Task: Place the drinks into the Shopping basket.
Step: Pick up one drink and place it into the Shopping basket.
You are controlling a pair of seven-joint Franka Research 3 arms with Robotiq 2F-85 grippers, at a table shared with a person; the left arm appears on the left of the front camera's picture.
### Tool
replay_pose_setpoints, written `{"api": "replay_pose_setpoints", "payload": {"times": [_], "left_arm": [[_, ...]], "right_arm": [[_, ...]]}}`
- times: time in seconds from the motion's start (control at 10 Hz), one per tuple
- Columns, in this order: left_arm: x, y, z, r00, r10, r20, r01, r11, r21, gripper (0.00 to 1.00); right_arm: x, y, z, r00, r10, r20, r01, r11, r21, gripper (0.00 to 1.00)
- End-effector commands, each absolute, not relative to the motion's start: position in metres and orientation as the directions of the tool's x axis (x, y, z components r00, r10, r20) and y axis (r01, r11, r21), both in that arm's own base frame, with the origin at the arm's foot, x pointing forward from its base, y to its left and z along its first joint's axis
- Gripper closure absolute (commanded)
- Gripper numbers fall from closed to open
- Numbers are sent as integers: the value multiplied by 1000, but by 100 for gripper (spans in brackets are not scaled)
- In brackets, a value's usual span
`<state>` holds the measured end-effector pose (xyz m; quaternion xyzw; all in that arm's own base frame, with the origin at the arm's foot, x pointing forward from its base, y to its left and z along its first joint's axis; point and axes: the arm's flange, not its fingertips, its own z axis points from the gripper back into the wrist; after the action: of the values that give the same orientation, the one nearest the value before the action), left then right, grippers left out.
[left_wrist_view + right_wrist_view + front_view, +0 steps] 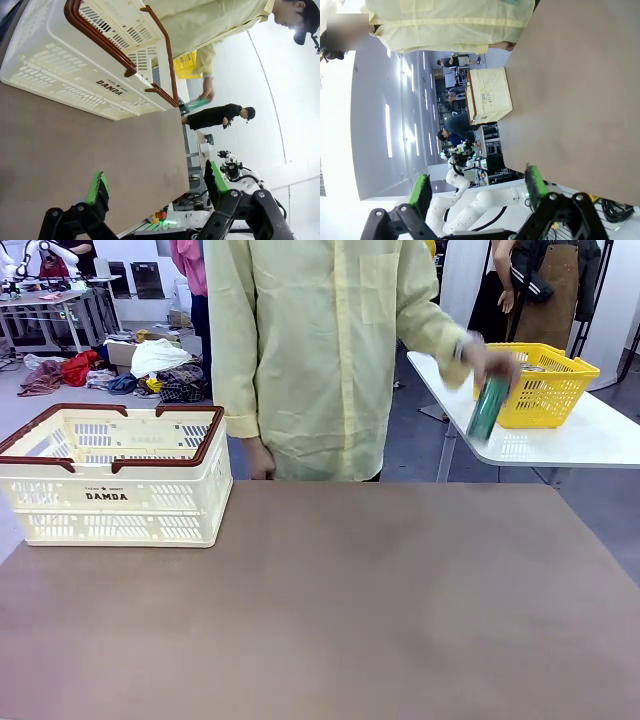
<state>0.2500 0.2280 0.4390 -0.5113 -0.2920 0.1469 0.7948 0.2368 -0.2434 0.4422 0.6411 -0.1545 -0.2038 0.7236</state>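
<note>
Neither arm has anything to carry yet, so your job in this step is to get ready to receive a drink. The left fingers (98, 183) are spread as wide as they go and hold nothing, hanging above the bare brown tabletop (330, 600) with the Shopping basket (75, 75) just ahead of them. The right fingers (422, 192) are equally wide and empty, and from that side the basket lies well apart across the tabletop. The green can (488, 408) is in the person's hand (492, 364), over the white side table (590, 445) next to the yellow basket (560, 390). That puts it far from both arms and off to your right. The basket sits at the far left corner of the tabletop, by the person's other arm. My judgement is that you should wait until the can is set down or clearly offered. If it arrives on the right, take it with the right arm. Go for the middle of the can's body with the pads square to it, since a slim metal can will likely tip or slip if it is pinched near the top. Close only once the person's hand is clear of the pads. Carry it upright, lift it over the brown rim instead of through the handles, and lower it well inside before letting go.
</note>
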Motion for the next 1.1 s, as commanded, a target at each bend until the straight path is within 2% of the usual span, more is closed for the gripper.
{"api": "replay_pose_setpoints", "payload": {"times": [0.0, 1.0], "left_arm": [[249, 229, 440, 788, 523, 325, 82, 435, -897, 0], [249, 229, 440, 788, 523, 325, 82, 435, -897, 0]], "right_arm": [[235, -246, 444, 876, -481, -22, 80, 100, 992, 0], [235, -246, 444, 876, -481, -22, 80, 100, 992, 0]]}}
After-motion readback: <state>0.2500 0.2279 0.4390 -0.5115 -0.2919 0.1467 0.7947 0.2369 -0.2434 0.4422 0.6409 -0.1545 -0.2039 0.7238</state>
